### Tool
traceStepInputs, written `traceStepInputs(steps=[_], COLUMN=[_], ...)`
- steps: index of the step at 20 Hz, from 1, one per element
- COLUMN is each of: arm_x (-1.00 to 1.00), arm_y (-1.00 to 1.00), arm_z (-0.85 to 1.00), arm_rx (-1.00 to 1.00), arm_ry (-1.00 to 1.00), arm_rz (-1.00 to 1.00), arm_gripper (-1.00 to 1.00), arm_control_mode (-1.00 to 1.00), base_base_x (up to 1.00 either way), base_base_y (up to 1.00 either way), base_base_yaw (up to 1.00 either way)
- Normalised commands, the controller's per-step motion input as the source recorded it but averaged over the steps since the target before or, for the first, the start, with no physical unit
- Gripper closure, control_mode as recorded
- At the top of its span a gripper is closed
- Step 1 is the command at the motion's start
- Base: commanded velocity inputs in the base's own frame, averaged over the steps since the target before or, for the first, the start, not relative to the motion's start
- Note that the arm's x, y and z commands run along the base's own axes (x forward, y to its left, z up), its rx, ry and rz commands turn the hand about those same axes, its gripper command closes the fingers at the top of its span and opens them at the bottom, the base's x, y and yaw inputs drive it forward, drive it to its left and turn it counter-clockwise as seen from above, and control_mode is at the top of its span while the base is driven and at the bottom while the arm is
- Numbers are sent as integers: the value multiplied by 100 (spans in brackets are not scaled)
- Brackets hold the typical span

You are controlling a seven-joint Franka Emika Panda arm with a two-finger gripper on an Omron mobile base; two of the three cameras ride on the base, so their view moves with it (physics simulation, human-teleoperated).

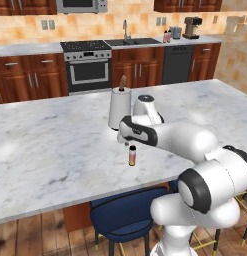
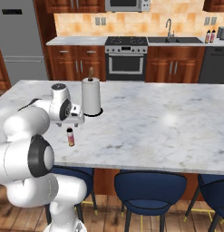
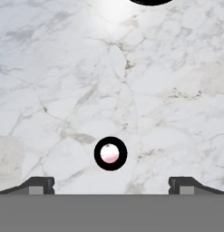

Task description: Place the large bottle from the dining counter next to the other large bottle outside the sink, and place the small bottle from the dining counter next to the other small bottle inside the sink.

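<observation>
Small black-capped bottle with pink-orange body (image 3: pixel 110 153) stands upright on white marble dining counter (image 3: pixel 63 81), directly below gripper (image 3: pixel 111 185), between its tips. Jaws fully spread, nothing held. No label text readable.

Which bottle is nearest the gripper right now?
The small bottle standing alone on the dining counter, right below the open gripper. The other two bottles stand far off beside the sink.

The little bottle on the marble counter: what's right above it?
The open gripper hangs above the small bottle, fingertips either side of its cap. A paper towel roll stands behind; the roll's base is mostly visible.
</observation>
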Motion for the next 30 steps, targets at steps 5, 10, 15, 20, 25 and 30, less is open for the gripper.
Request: traceStepInputs(steps=[5, 10, 15, 20, 25, 30], arm_x=[5, 7, 11, 8, 0, 0], arm_y=[0, 0, 0, 0, 0, 0], arm_z=[-15, -13, -20, -5, 0, 0], arm_rx=[0, 0, 0, 0, 0, 0], arm_ry=[0, 0, 0, 0, 0, 0], arm_rz=[0, 0, 0, 0, 0, 0], arm_gripper=[-100, -100, -100, -100, -100, -100], arm_control_mode=[-100, -100, -100, -100, -100, -100], base_base_x=[0, 0, 0, 0, 0, 0], base_base_y=[0, 0, 0, 0, 0, 0], base_base_yaw=[0, 0, 0, 0, 0, 0])
